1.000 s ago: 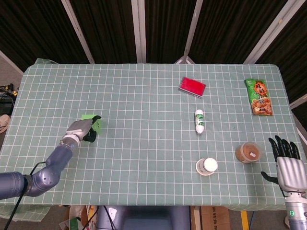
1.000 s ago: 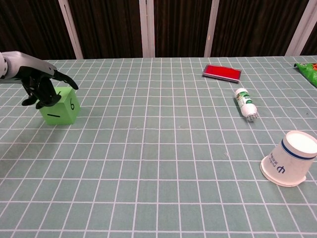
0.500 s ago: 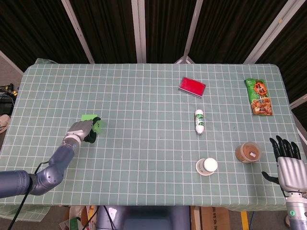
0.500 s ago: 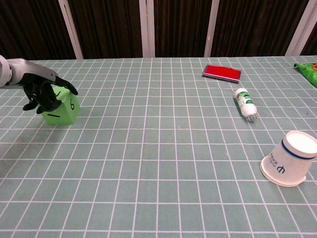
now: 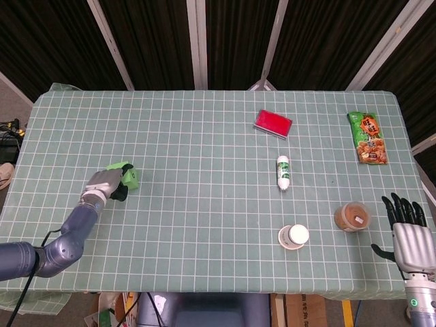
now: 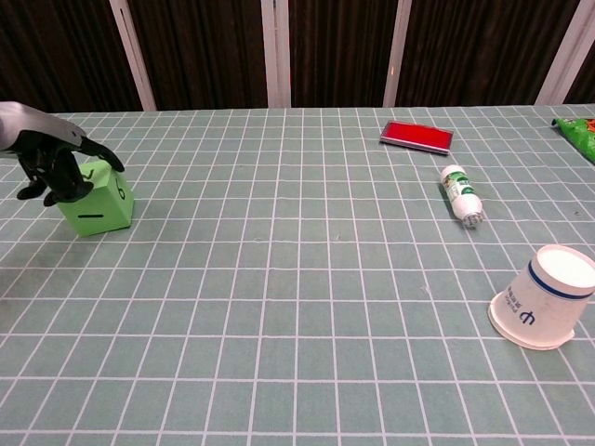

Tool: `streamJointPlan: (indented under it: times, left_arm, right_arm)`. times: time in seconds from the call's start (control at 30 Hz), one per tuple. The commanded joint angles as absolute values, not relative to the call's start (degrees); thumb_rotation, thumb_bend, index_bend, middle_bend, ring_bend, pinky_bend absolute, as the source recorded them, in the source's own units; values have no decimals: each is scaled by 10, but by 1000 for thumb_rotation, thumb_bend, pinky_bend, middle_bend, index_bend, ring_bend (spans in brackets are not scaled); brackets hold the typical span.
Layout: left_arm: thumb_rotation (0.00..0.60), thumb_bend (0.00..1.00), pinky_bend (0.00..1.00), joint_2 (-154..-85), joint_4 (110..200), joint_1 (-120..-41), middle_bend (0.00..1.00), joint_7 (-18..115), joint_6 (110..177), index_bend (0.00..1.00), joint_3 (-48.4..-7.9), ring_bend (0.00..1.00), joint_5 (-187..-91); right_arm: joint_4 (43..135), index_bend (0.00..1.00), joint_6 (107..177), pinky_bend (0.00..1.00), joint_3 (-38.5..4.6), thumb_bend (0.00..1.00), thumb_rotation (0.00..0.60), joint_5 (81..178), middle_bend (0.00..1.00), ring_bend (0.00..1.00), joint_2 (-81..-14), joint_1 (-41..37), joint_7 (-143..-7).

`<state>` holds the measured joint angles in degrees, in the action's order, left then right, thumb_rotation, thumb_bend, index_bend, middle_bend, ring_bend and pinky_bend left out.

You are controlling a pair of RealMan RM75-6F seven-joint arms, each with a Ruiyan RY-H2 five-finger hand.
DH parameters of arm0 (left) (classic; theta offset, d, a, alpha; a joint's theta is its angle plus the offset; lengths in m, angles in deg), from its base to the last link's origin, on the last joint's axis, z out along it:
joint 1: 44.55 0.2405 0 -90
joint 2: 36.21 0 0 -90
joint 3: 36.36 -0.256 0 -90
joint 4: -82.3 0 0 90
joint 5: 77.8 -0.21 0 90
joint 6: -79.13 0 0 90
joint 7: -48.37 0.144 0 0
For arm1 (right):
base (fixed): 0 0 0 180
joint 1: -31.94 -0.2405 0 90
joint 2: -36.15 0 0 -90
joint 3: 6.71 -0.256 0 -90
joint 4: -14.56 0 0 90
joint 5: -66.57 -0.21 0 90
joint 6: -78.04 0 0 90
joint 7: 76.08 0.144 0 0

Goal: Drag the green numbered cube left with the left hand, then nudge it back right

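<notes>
1. Left hand point(image 6: 51, 167) grips the cube point(image 6: 96, 199) between its thumb and fingers (far left of the table point(image 5: 204, 204)).
2. Right hand point(image 5: 409, 231) hangs off the right edge, fingers spread, holding nothing.

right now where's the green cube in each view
Head view: green cube at the table's left, under the left hand.
Chest view: green cube at far left, the hand gripping it.
Shared landmark: red box far across the table.
</notes>
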<state>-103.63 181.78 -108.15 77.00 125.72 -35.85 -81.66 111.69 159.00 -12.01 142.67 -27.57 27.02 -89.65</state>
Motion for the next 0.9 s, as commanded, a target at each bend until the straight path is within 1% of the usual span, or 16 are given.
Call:
streamJointPlan:
  times: [0.03, 0.4, 0.9]
  left_arm:
    - [600, 787, 729, -1029, 1819, -1082, 753, 774, 1256, 98, -363, 645, -812]
    - [600, 773, 730, -1010, 1820, -1098, 740, 802, 1246, 98, -385, 641, -772]
    - [600, 773, 734, -991, 1817, -1111, 736, 843, 1250, 98, -420, 641, -726]
  right_arm:
    - [1117, 79, 1589, 0, -120, 78, 600, 1426, 18, 28, -277, 270, -900]
    - [1119, 79, 1585, 0, -119, 80, 600, 1419, 18, 28, -280, 267, -914]
    - [1119, 79, 1589, 0, -118, 79, 600, 1419, 18, 28, -283, 267, -921]
